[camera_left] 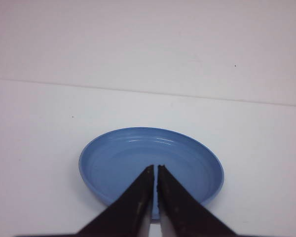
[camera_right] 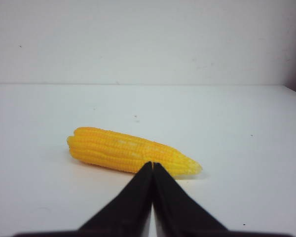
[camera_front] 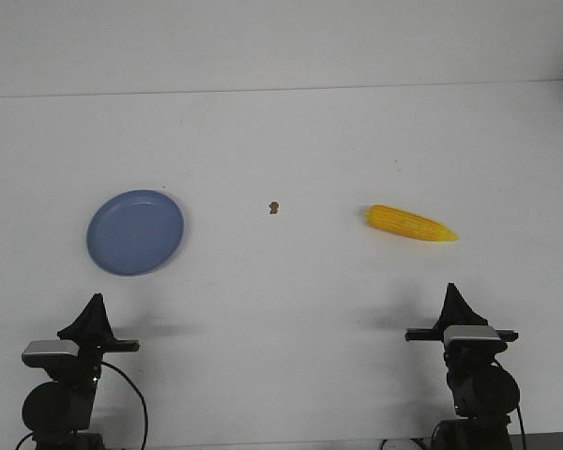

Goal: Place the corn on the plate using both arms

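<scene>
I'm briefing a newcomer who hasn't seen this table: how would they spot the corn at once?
On the white table, look right of the small brown speck, ahead of the right gripper. The corn lies there alone: bright yellow, tapering rightward, unlike the round blue plate far left.

The white tabletop (camera_front: 281, 300) carries a blue plate (camera_front: 135, 232) at left, a corn cob (camera_front: 411, 223) at right (tip pointing right), and a brown speck (camera_front: 274, 207) between.

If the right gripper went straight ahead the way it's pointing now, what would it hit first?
Most likely the corn. The right gripper, shut, points at the cob's tapered half, with only bare table between them. If it passed above the cob, nothing else shows in that line.
</scene>
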### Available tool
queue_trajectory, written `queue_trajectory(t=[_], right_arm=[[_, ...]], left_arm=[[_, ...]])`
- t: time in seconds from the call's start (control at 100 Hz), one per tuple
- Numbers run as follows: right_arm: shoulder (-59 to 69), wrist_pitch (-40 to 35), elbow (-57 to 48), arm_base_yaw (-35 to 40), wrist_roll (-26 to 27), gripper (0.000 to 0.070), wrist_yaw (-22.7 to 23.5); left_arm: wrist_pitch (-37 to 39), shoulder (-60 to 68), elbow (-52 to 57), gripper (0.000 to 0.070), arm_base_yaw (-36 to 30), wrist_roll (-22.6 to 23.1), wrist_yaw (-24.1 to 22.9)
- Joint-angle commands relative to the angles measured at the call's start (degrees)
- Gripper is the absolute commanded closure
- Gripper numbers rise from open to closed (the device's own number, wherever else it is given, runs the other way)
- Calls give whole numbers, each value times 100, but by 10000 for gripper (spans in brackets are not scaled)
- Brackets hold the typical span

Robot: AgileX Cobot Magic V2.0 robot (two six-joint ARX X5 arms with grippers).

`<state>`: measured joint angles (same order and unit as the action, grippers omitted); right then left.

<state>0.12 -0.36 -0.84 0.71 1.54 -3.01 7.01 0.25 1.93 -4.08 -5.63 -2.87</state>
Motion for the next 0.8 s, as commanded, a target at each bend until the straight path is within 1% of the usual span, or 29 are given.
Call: queue_trajectory(t=[0.0,0.65,0.74,0.79], right_arm=[[-4,79,11,-2,55,700,2],[-4,87,11,-2,52,700,2],[-4,422,11,-4,-35,700,-7],[-4,654,11,-4,22,700,-17]], left_arm=[[63,-7,-111,685,4,20,4],[74,-7,-101,685,4,15,7],[81,-7,-59,685,4,-2,7],[83,-7,-20,685,4,0,7]])
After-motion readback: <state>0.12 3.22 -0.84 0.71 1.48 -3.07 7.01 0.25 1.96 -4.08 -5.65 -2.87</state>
